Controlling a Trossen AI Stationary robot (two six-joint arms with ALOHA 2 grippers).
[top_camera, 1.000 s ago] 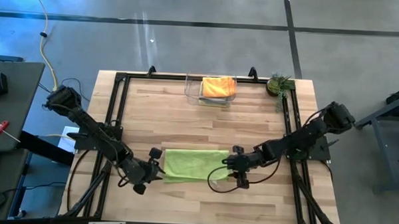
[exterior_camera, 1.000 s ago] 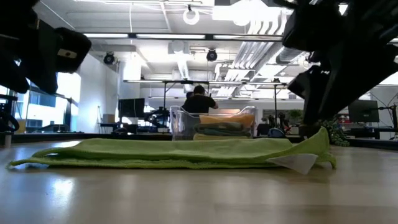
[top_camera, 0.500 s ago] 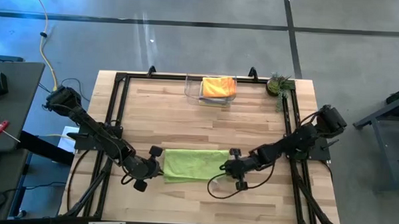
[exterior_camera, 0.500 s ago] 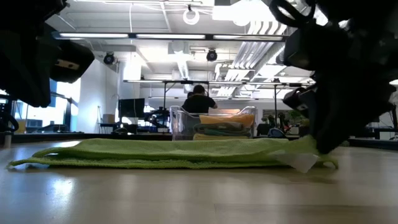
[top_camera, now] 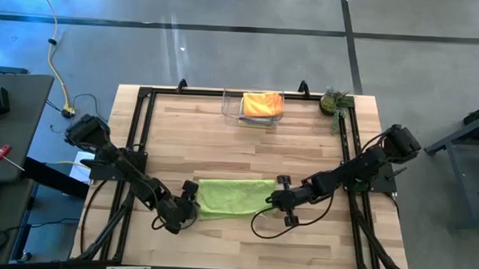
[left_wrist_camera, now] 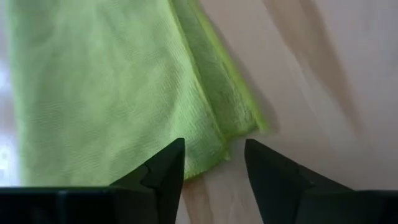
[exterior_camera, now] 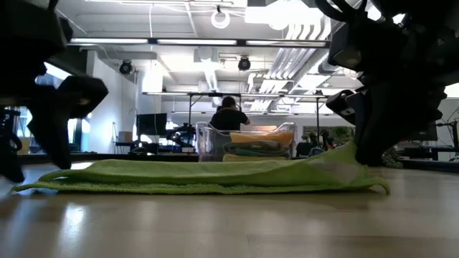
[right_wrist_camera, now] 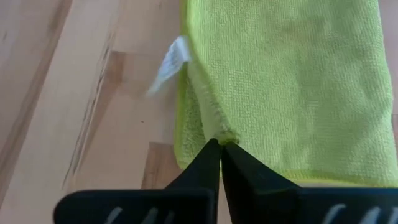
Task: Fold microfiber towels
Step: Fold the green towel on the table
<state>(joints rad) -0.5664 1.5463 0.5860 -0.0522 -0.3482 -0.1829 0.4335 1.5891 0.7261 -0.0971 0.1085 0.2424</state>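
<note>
Even, bright overhead light on the bench [top_camera: 247, 151] from above, and the grey floor [top_camera: 226, 54] takes a pale sheen. At bench height the ceiling strip lights [exterior_camera: 179, 41] glare white, and both arms go to black silhouettes against them, edges soft. The near bench surface is blurred and glossy. Left wrist: lime green towel [left_wrist_camera: 106, 87] slightly soft, a diagonal shadow perhaps from the arm. Right wrist: towel weave crisp, claw [right_wrist_camera: 220, 147] dark.

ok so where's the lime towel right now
In the high view the lime towel lies flat near the table's front edge, between the left gripper and the right gripper.
</note>
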